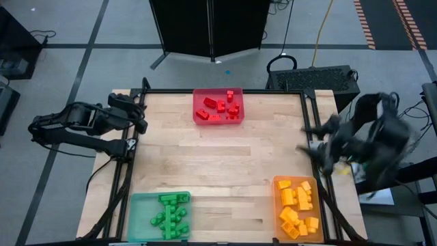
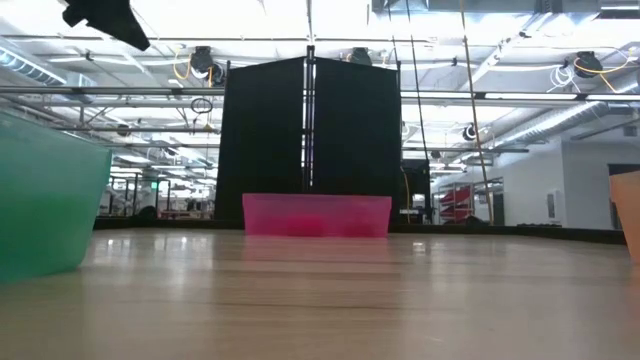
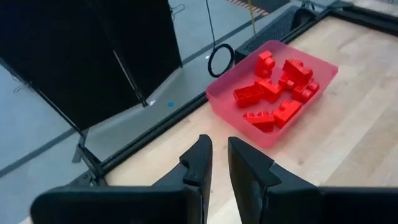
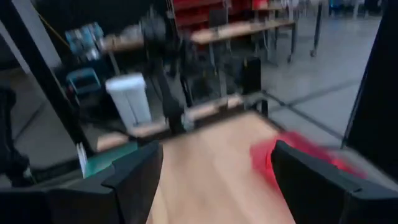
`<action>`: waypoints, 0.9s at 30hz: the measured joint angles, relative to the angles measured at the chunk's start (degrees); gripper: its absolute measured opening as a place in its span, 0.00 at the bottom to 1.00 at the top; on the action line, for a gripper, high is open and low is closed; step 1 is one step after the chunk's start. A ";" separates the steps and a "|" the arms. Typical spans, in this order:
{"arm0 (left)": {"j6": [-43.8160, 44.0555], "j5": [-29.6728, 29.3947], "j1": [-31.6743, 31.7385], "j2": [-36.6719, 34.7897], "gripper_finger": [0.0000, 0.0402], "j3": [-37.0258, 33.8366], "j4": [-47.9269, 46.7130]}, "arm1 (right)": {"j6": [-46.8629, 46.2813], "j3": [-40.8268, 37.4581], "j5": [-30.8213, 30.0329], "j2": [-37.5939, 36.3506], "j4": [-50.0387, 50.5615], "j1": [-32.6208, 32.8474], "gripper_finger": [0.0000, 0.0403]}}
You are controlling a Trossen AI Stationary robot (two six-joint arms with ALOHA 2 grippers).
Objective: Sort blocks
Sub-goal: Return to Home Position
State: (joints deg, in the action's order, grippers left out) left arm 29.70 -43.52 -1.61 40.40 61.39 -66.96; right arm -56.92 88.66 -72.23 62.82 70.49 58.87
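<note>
Table: light wood planks (image 1: 218, 160), bounded by a black frame (image 1: 218, 91).
Red tray (image 1: 199, 116): set at the middle of the far edge; red blocks (image 1: 220, 107) are held inside it.
Green tray (image 1: 140, 212): set at the near left corner; green blocks (image 1: 171, 215) are piled in its right half.
Orange tray (image 1: 278, 183): set at the near right corner; orange blocks (image 1: 298, 205) are heaped in it.
Left tool (image 3: 219, 146): held at the table's left edge near the far corner, faced toward the red tray; fingers are drawn almost together, with nothing between them.
Right tool (image 4: 217, 155): held over the right edge, beyond the orange tray; fingers are spread wide, nothing gripped.
Room: a black panel (image 1: 208, 27) is stood behind the far edge on grey floor (image 1: 102, 27); ceiling lights (image 2: 250, 20) are seen in the low view.
</note>
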 joint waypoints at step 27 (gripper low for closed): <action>-20.60 20.27 -0.52 -21.98 0.15 0.13 28.78 | 64.32 -30.63 56.75 -43.00 -50.00 0.11 0.72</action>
State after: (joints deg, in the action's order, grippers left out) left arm 9.10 -23.25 -2.13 18.42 61.52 -38.17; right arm 7.40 58.03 -15.48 19.82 20.49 58.98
